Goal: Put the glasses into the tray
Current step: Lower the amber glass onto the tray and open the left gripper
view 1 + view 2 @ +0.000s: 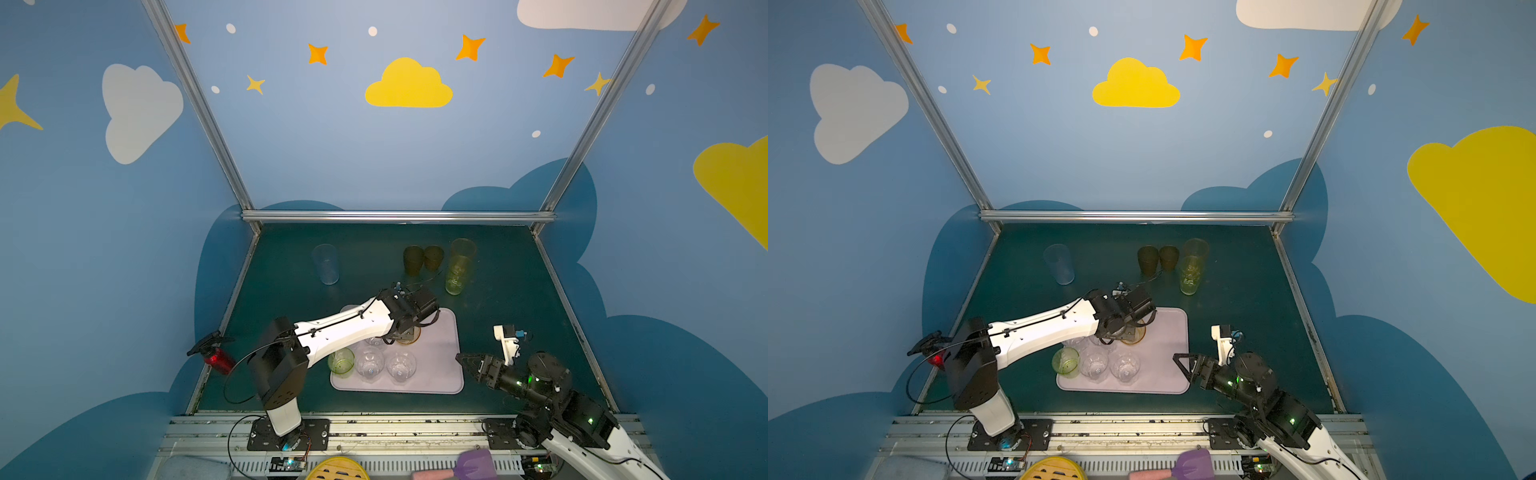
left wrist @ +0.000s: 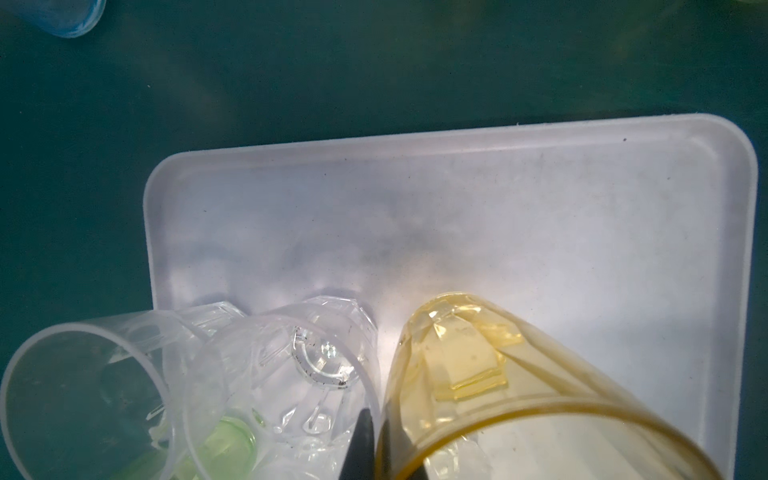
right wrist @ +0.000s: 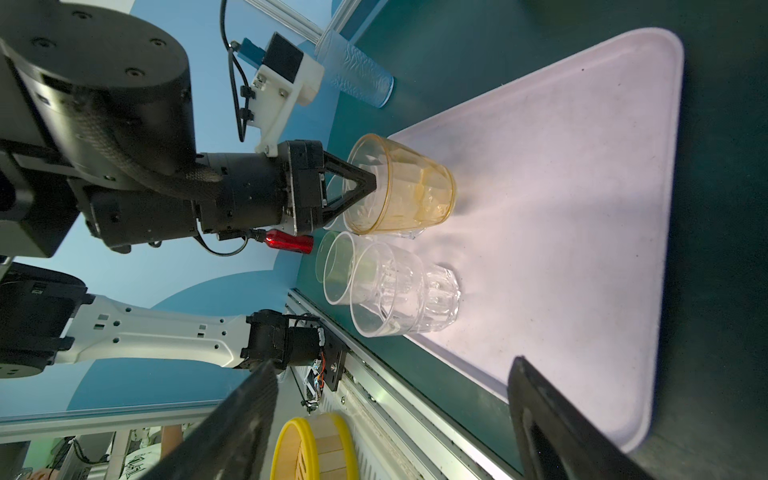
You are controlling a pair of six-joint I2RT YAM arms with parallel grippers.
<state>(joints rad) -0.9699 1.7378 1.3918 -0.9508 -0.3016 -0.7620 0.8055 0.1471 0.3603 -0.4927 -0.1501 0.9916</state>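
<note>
Right tool (image 1: pixel 465 363) spread wide beside tray (image 1: pixel 451 332); left arm (image 1: pixel 345 328) stretched across, left tool (image 3: pixel 370 185) clamping yellow glass (image 3: pixel 419 187), possibly tilted.

A pale lilac tray (image 1: pixel 440 349) on a dark teal worktop (image 1: pixel 519 299) carries a yellow faceted glass (image 3: pixel 401 187), clear faceted glasses (image 1: pixel 401 365) and a green glass (image 1: pixel 340 361). On the far worktop stand a pale blue tumbler (image 1: pixel 326 264), two brown-amber glasses (image 1: pixel 413 259), a yellow-green tumbler (image 1: pixel 456 276) and an amber tumbler (image 1: pixel 463 248). The blue walls (image 1: pixel 374 158) bear white, yellow and darker blue clouds, orange stars and white dots; the bottle (image 1: pixel 218 359) at left is red, the arms (image 1: pixel 345 328) white and black.
</note>
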